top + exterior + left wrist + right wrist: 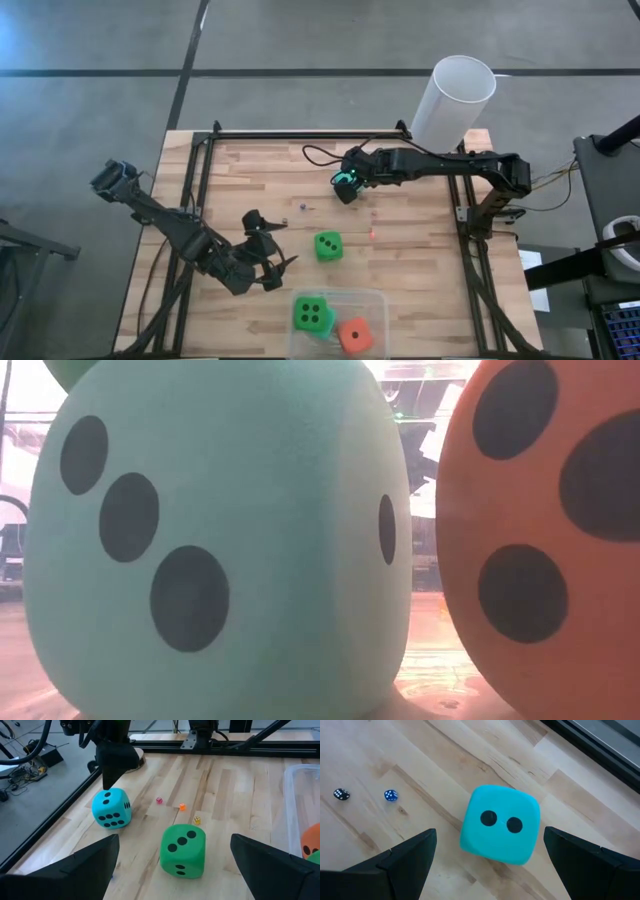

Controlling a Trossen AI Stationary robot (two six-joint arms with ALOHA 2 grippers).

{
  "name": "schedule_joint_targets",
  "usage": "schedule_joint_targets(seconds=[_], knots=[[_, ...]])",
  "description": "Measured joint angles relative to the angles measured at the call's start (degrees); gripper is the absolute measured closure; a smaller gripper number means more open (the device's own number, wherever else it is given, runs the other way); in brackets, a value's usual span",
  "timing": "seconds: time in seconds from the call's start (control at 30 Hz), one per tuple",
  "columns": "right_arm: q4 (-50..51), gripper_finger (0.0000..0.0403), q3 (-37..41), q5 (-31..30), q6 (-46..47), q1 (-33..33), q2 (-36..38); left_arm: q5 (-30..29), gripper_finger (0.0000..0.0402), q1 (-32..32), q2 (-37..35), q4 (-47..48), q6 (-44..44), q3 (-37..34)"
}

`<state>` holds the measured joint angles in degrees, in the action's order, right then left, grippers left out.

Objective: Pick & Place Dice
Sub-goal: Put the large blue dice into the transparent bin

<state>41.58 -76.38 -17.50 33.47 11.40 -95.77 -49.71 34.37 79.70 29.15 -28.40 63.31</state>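
We see a teal die [499, 825] on the counter [420, 240] beneath the right pincer [490, 865], spread wide above it. A green die [183, 850] sits mid-counter ahead of the spread left pincer [175, 870]. A bin [375, 300] holds another green die [312, 314], a teal die [220, 550] and an orange die [355, 335].

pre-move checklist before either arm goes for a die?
1. Right gripper open, fingers straddling the teal die: ok.
2. Teal die not yet gripped, sits on the table: ok.
3. Left gripper open, facing the green die: ok.
4. Tiny dice lie near the green die: not ok.
5. Clear bin holds a green die and an orange die; free room: cannot tell.
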Motion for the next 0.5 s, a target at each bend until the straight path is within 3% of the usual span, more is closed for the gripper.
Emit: schedule_joint_targets(seconds=[0.5], knots=[[0.1, 0.0037, 0.0, 0.0, 0.0, 0.0, 0.0, 0.0, 0.0014, 0.0, 0.0, 0.0, 0.0, 0.0]])
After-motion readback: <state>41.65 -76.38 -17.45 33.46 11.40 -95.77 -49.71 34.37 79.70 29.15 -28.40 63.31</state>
